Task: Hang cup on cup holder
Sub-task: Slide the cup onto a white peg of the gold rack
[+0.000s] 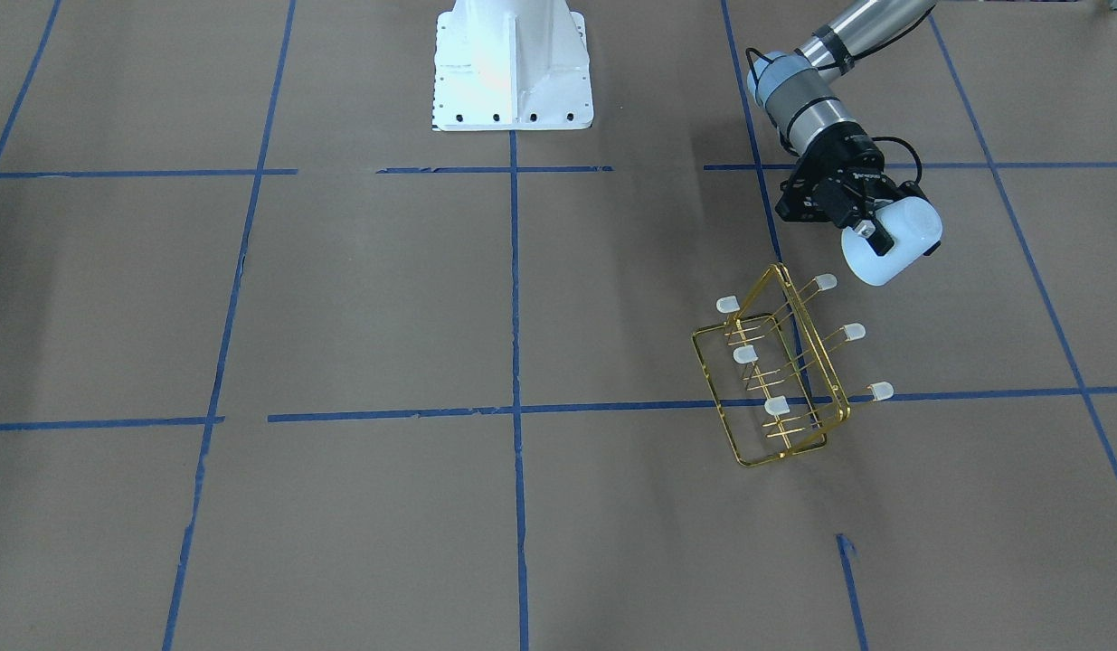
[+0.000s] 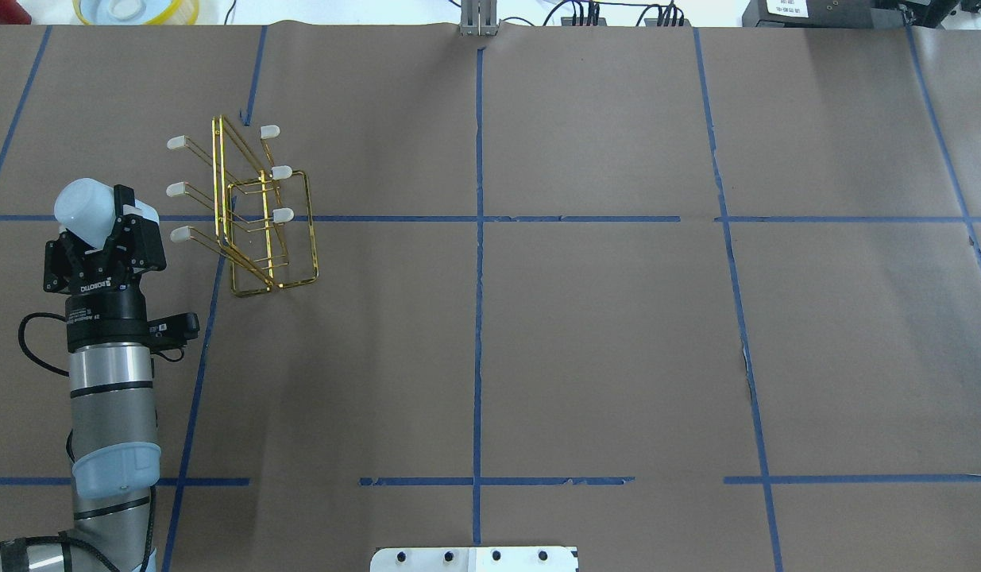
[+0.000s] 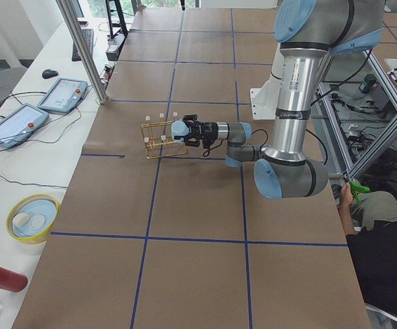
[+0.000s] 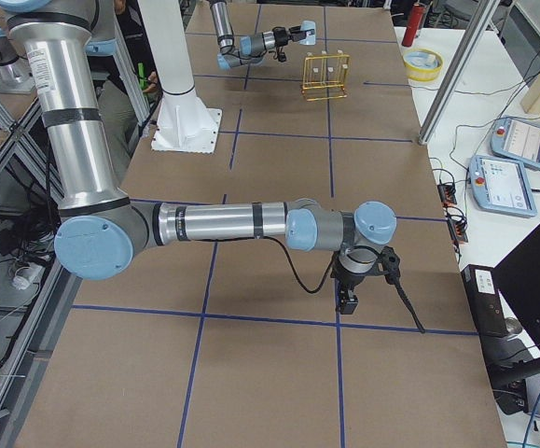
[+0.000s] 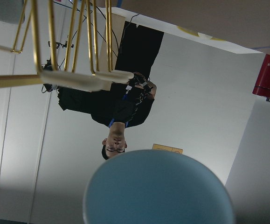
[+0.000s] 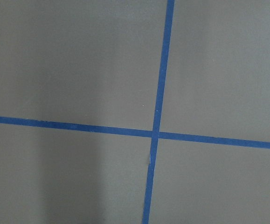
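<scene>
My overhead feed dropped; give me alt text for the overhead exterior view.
The left gripper, jaws shut on the cup, holds it left of the gold cup holder, apart from it. Nothing hangs on the holder.

Smooth, plain, faintly translucent, soft sheen: small pale blue-white plastic cup [image 1: 894, 242]. Polished, glossy, bright glints on thin metal rod: gold wire cup holder [image 1: 775, 371]. Its prong tips: whitish translucent plastic caps [image 1: 855, 333], dull. Matt black housing: left gripper [image 2: 105, 222]; plastic or coated metal, cannot tell. Brushed silver metal tube, pale blue satin plastic joint cover: left arm [image 2: 113, 397]. Matt, lightly creased: brown paper table cover [image 1: 341, 298]. Matt, frayed in places: blue tape lines [image 1: 515, 298]. Glossy painted metal: white base plate [image 1: 513, 63].
</scene>
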### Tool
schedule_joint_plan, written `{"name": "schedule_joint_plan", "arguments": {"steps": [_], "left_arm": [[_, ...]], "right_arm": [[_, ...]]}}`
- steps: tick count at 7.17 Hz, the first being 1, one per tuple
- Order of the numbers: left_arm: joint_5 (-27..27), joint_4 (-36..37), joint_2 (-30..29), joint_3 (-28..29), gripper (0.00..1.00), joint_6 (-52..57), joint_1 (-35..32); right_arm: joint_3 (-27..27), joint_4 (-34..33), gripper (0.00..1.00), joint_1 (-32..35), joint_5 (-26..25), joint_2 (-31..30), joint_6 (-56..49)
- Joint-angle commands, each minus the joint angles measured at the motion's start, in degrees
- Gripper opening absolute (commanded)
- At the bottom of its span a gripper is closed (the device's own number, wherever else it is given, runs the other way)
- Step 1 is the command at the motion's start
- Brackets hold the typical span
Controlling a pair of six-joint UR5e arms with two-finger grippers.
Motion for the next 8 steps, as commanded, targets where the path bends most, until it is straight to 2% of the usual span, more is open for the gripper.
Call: {"name": "schedule_joint_plan", "arguments": {"steps": [1, 5, 8], "left_arm": [[0.1, 0.0, -2.2, 2.5, 0.00, 0.1, 1.1], [0.9, -0.2, -2.1, 2.5, 0.00, -0.3, 2.2], [0.8, 0.1, -2.2, 2.5, 0.00, -0.3, -0.2]], "right_arm": [[0.0, 0.0, 1.00, 0.0, 0.0, 0.0, 0.0], [0.0, 0.0, 1.00, -0.1, 0.0, 0.0, 0.0], [0.0, 0.0, 1.00, 0.0, 0.0, 0.0, 0.0]]}}
